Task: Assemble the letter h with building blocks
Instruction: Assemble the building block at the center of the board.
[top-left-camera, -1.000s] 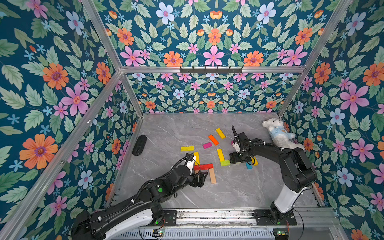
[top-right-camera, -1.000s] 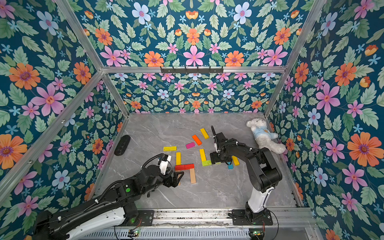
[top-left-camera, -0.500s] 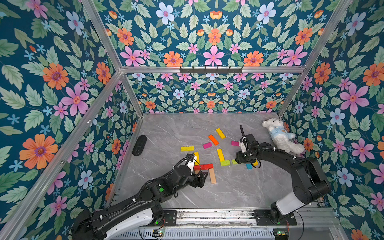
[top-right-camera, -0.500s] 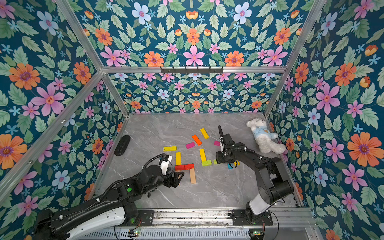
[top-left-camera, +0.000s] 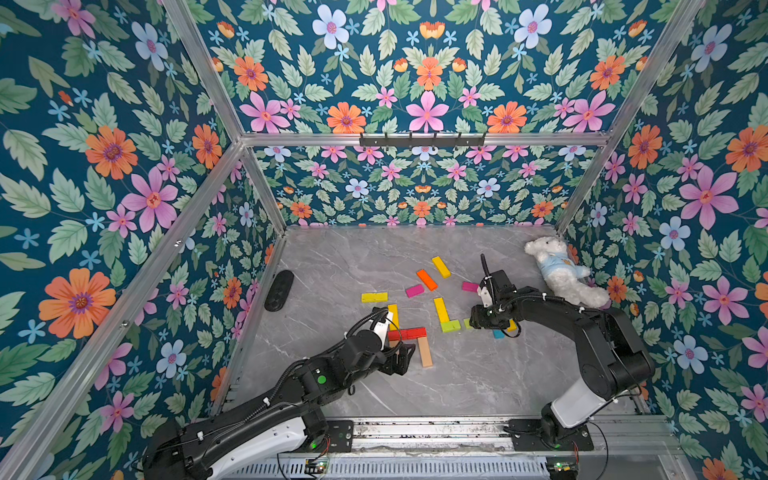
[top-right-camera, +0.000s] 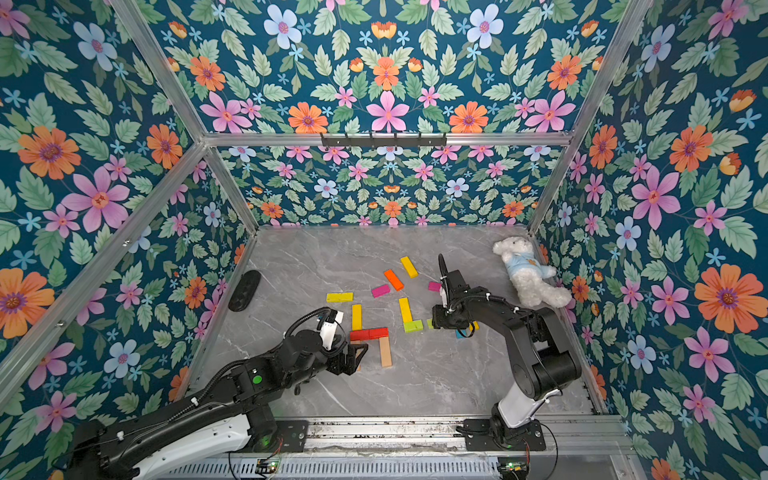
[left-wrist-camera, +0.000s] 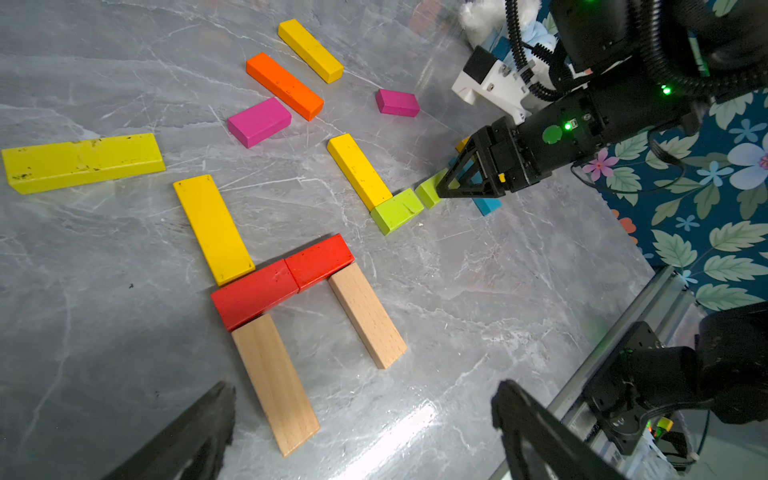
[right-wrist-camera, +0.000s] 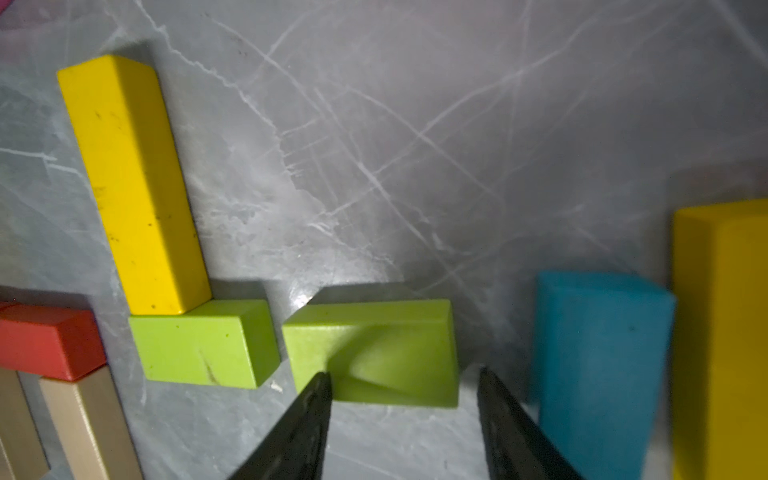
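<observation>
A yellow bar (left-wrist-camera: 212, 228), two red blocks (left-wrist-camera: 282, 278) and two plain wood bars (left-wrist-camera: 368, 316) lie joined in an h shape on the grey floor. My left gripper (left-wrist-camera: 361, 388) stands open just short of the wood bars' near ends, holding nothing; in a top view it (top-left-camera: 405, 357) covers one wood bar. A second yellow bar (right-wrist-camera: 133, 187) meets a lime block (right-wrist-camera: 199, 345). My right gripper (right-wrist-camera: 403, 372) hovers low at the near edge of another lime block (right-wrist-camera: 374, 332), jaws apart, one tip over it, the other beside it. A blue block (right-wrist-camera: 598, 353) lies just beyond.
Loose blocks lie farther back: a pale yellow bar (top-left-camera: 374, 297), two magenta ones (top-left-camera: 414, 290), an orange bar (top-left-camera: 427, 279) and a yellow bar (top-left-camera: 441, 266). A white plush bear (top-left-camera: 561, 274) sits at the back right wall. A black oval object (top-left-camera: 279, 290) lies by the left wall.
My right gripper has shifted a little to the right, still down by the second lime block. The left arm has not moved.
</observation>
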